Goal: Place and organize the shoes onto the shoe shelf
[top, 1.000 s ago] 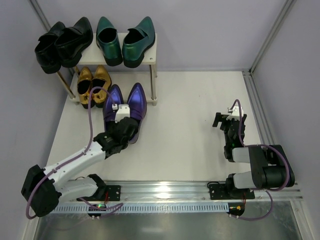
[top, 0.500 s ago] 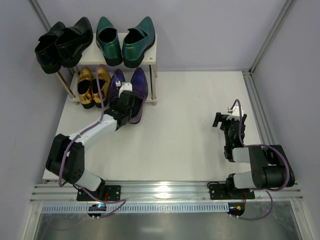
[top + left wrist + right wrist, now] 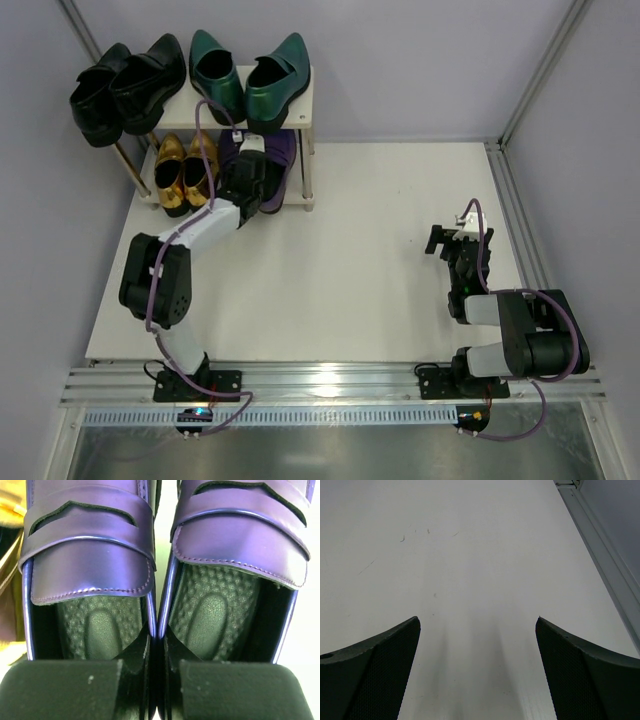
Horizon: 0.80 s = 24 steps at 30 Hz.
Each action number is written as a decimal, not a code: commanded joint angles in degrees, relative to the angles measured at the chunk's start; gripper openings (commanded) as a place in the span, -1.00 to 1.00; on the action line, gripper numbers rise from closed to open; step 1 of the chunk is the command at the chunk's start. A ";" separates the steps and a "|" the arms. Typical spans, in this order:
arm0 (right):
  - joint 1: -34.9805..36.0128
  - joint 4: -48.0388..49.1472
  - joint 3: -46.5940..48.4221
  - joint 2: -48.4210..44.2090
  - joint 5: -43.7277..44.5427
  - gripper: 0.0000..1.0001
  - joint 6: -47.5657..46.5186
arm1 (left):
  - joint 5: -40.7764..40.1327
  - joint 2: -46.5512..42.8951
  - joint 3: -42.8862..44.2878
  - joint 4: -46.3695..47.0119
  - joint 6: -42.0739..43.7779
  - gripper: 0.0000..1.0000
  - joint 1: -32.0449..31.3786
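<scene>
The shoe shelf (image 3: 310,110) stands at the back left. The green pair (image 3: 245,85) sits on its top board. The black pair (image 3: 125,88) sits at the top board's left end, overhanging it. The gold pair (image 3: 180,170) is on the lower tier. My left gripper (image 3: 248,185) is shut on the two inner side walls of the purple pair (image 3: 272,158), which lies under the top board to the right of the gold pair. The left wrist view shows the purple pair (image 3: 90,555) side by side, with the fingers (image 3: 65,690) pinching their touching walls. My right gripper (image 3: 477,640) is open and empty over the bare table.
The white table (image 3: 380,240) stretches from the shelf to the right. A metal frame rail (image 3: 515,215) runs along the right edge. The right arm (image 3: 470,270) rests at the right.
My left arm has stretched toward the back and carried the purple pair from the table in front of the shelf in under the top board. The right arm has not moved.
</scene>
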 commanded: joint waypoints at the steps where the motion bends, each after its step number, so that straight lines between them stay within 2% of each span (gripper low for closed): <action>1: -0.16 2.93 0.51 -0.78 -0.49 0.95 0.70 | 0.69 0.57 7.94 16.08 1.85 -1.00 1.22; 9: -0.16 2.84 0.51 -0.69 -0.58 0.95 0.79 | 2.45 5.06 11.46 16.78 1.77 -1.00 1.75; 12: -0.16 2.93 0.51 -0.78 -0.49 0.94 0.79 | 2.10 4.54 10.15 16.61 0.80 -0.12 1.75; 13: -0.16 2.93 0.51 -0.78 -0.49 0.94 0.79 | 1.93 3.75 9.36 17.48 0.28 0.29 1.75; 16: -0.16 2.84 0.42 -0.78 -0.41 0.94 0.79 | 0.87 1.30 5.85 18.80 -0.43 0.57 1.75; 24: -0.16 2.93 0.51 -0.78 -0.49 0.95 0.79 | -1.76 -6.61 -1.53 18.55 -3.07 0.81 1.22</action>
